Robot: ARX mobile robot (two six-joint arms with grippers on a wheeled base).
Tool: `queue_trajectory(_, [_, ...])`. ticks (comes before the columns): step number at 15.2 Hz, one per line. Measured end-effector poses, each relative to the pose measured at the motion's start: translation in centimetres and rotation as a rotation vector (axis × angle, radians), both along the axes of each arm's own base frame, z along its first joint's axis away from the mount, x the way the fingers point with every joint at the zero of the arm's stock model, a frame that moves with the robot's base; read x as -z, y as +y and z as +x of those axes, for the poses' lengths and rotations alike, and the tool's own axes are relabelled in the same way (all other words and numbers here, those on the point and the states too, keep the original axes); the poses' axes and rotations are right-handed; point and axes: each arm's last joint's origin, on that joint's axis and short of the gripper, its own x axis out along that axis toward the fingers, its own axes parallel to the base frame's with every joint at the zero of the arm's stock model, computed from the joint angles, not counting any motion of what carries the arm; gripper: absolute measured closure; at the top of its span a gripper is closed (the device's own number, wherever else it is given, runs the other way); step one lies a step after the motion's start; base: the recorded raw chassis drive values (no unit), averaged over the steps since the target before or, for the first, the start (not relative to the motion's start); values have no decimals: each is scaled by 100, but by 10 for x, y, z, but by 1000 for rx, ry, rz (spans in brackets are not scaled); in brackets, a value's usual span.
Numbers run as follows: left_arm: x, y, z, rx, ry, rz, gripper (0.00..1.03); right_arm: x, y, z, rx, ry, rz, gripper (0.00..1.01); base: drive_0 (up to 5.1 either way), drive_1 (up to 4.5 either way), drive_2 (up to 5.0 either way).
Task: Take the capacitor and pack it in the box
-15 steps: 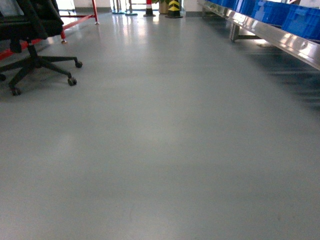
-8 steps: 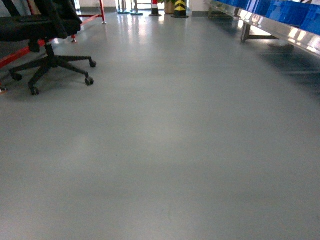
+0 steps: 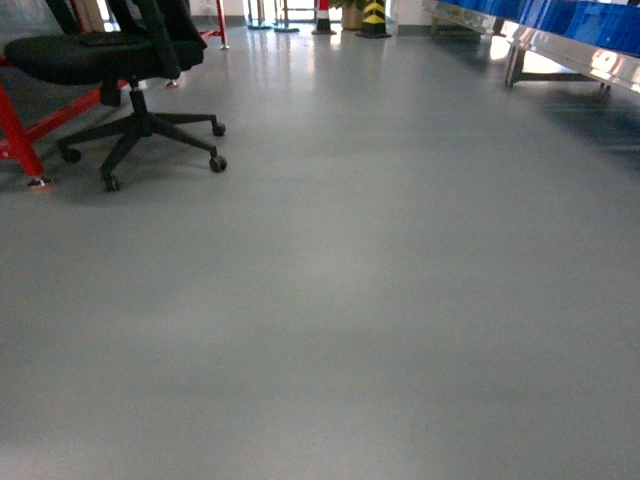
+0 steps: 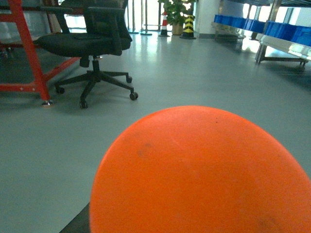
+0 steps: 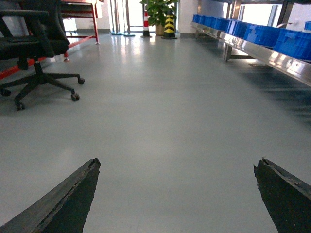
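The capacitor, a big orange rounded body, fills the lower part of the left wrist view right in front of the camera, above the floor. It hides my left gripper's jaws; only a dark sliver of one finger shows at its lower left edge. In the right wrist view my right gripper is open wide over bare grey floor, with nothing between its dark fingertips. The box is out of view in every frame. Neither gripper shows in the head view.
A black office chair on castors stands at the left beside a red metal frame. A steel rack with blue bins runs along the right. A cone and a yellow-black post stand far ahead. Grey floor lies between.
In the head view the chair has slid right, the red frame has come into view, and the rack with blue bins has drifted toward the right edge.
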Motion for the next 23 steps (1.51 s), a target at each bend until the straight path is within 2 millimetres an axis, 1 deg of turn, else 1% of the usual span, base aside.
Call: queue_trajectory(23, [0, 0, 0, 3, -2, 0, 59, 0, 0, 0, 0, 4, 0, 3, -497, 248, 248])
